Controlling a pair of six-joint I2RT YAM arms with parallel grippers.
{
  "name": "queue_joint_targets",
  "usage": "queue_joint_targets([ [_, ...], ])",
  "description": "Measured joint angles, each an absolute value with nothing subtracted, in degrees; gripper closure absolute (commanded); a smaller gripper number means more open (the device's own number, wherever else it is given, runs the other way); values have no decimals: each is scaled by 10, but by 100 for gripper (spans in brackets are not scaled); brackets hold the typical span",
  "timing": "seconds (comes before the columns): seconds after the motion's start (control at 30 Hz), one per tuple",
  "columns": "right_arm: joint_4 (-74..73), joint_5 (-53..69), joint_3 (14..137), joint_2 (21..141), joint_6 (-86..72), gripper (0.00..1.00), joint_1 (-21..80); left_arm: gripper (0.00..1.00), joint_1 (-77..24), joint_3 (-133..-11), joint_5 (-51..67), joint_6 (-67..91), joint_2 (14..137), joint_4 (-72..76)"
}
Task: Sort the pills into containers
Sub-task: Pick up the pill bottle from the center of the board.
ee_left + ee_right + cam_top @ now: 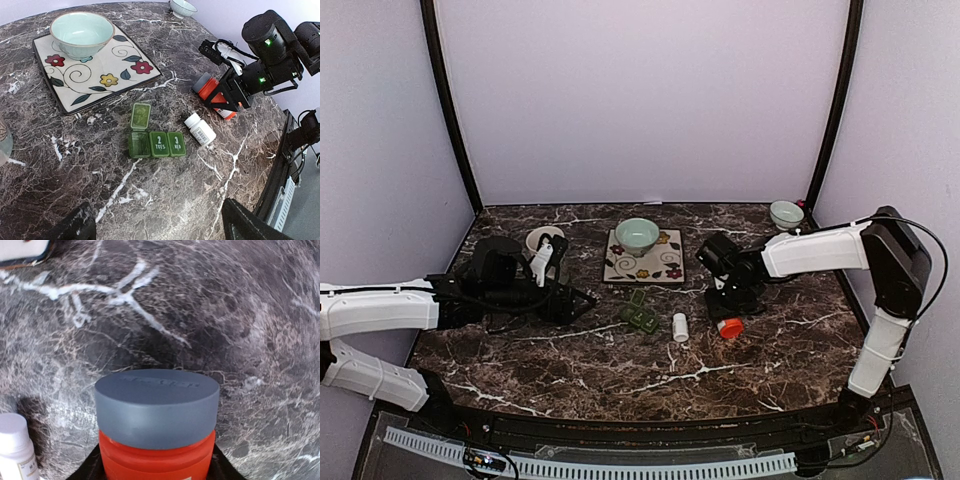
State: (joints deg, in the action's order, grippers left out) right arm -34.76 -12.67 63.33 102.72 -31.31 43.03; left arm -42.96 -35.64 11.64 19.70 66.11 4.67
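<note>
Dark green pill box (159, 144) sits mid-counter (75, 165), first lid up, other two shut, no pills seen inside. Right claw (220, 97) straddles orange bottle (157, 450) — cannot tell if clamped. Left claw (578, 300) hangs wide open, empty. Sorting barely begun — bottle unopened.

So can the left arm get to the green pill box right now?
Probably yes: the left gripper is open, facing the pill box across bare table, with the right gripper off at the orange bottle.
</note>
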Motion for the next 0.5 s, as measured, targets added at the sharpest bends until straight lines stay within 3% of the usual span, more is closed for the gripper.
queue_joint_targets([
  [0.07,-343,-120,633,1026,-308,74,427,10,-430,-356,117,197,663,47],
  [0.17,-333,-113,629,1022,-310,78,425,11,-430,-354,118,197,663,47],
  [0.5,-254,-60,567,940,-366,75,428,10,-430,-343,147,217,649,76],
])
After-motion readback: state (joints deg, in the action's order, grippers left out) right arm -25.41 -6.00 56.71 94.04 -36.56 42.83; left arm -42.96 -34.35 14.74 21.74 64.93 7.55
